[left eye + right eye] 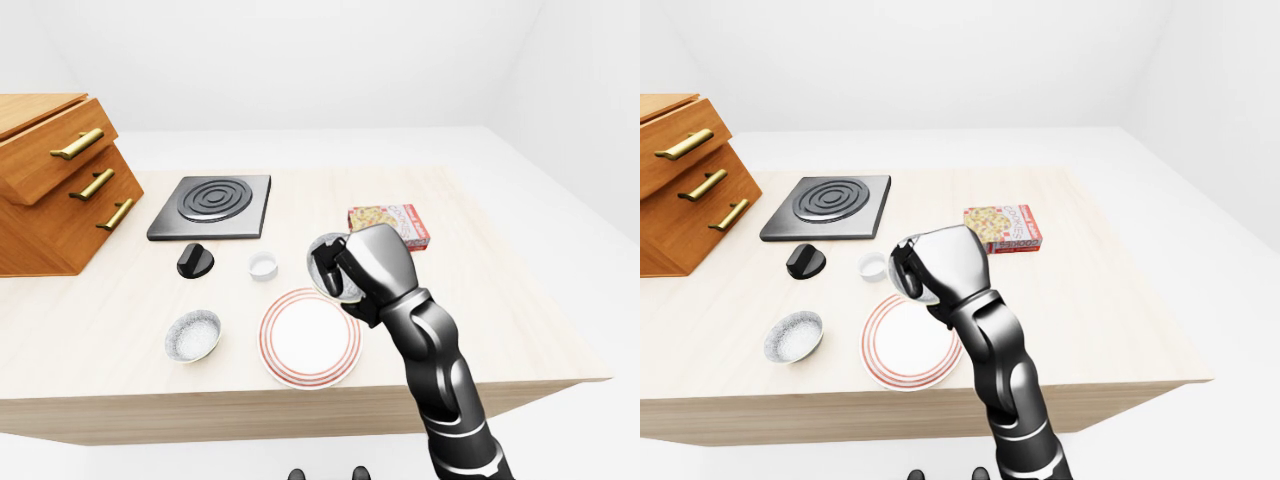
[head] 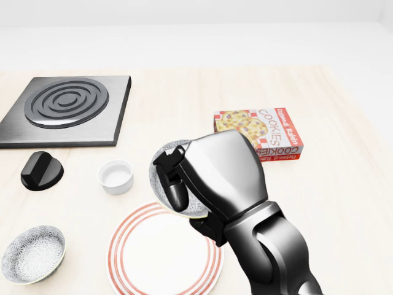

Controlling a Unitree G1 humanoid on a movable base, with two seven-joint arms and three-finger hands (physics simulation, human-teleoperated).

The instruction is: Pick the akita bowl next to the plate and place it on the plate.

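Note:
My right hand (image 2: 176,184) is shut on a grey-patterned akita bowl (image 2: 167,149), which it holds tilted on edge in the air. In the head view the bowl hangs just over the top right rim of the white plate with red rings (image 2: 123,246). The plate lies flat on the light wooden table (image 1: 480,320) and has nothing on it. A second patterned bowl (image 1: 192,335) rests on the table to the left of the plate. My dark fingers and palm hide much of the held bowl. My left hand does not show in any view.
A white ramekin (image 1: 263,265) and a black knob (image 1: 195,260) sit above the plate. A black stove plate (image 1: 212,205) lies further up. A cookie box (image 1: 390,225) is at the right, a wooden drawer cabinet (image 1: 55,180) at the left.

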